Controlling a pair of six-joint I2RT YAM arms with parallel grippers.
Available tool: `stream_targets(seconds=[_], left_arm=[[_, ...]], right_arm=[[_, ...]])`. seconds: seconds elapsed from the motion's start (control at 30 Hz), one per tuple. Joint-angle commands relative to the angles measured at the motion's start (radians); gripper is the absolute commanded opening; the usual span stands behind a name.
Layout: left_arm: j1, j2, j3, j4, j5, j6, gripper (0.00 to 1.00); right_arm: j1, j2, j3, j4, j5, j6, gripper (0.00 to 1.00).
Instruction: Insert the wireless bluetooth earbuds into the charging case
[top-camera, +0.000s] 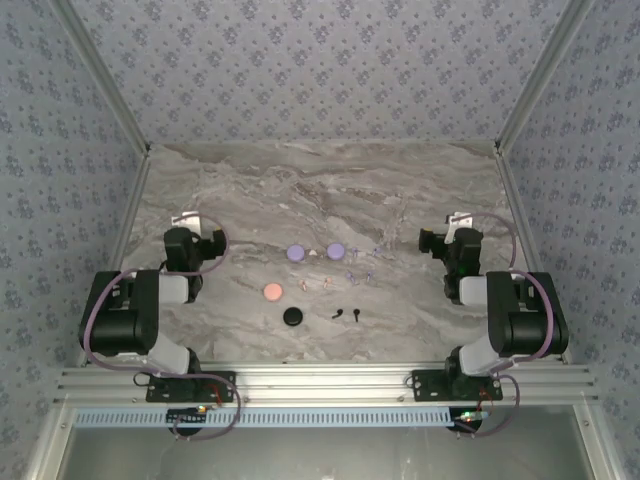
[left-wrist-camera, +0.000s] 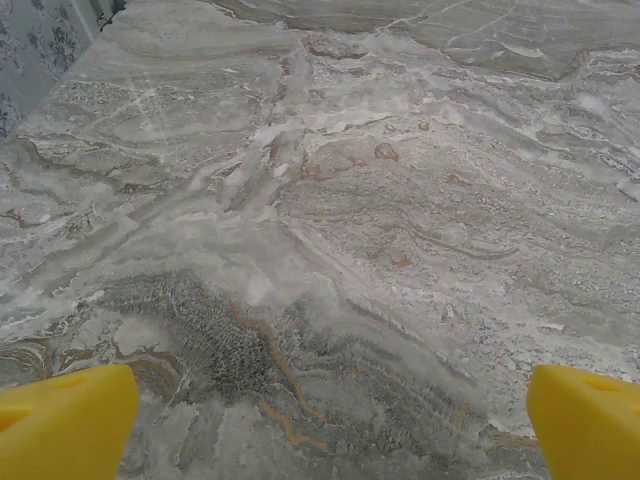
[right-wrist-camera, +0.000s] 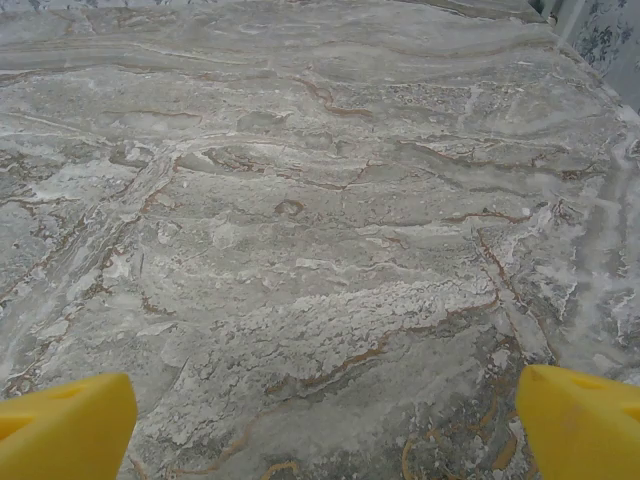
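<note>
Two round lilac charging cases (top-camera: 295, 253) (top-camera: 335, 250), a pink case (top-camera: 273, 292) and a black case (top-camera: 292, 316) lie mid-table in the top view. Tiny earbuds lie to the right of the cases: a black pair (top-camera: 338, 315), a pale pink pair (top-camera: 302, 287) and lilac ones (top-camera: 350, 275). My left gripper (top-camera: 195, 228) hovers left of the cases and my right gripper (top-camera: 455, 225) to their right, both well apart from them. Both are open and empty. The left wrist view shows yellow fingertips (left-wrist-camera: 65, 420) wide apart over bare marble, and so does the right wrist view (right-wrist-camera: 65, 425).
The marble table (top-camera: 320, 190) is walled by patterned panels at the back and both sides. An aluminium rail (top-camera: 320, 385) with both arm bases runs along the near edge. Bare marble stretches behind the cases and beside each arm.
</note>
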Motion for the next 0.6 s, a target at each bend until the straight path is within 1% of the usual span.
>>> stream_targets(seconds=[0.0,0.57], left_arm=[[0.002,0.006,0.024,0.028,0.019,0.014,0.99],[0.007,0.006,0.025,0.025,0.028,0.010,0.99]], right_arm=[[0.005,0.014,0.018,0.028,0.017,-0.017,1.00],[0.004,0.015,0.018,0.027,0.015,-0.016,1.00]])
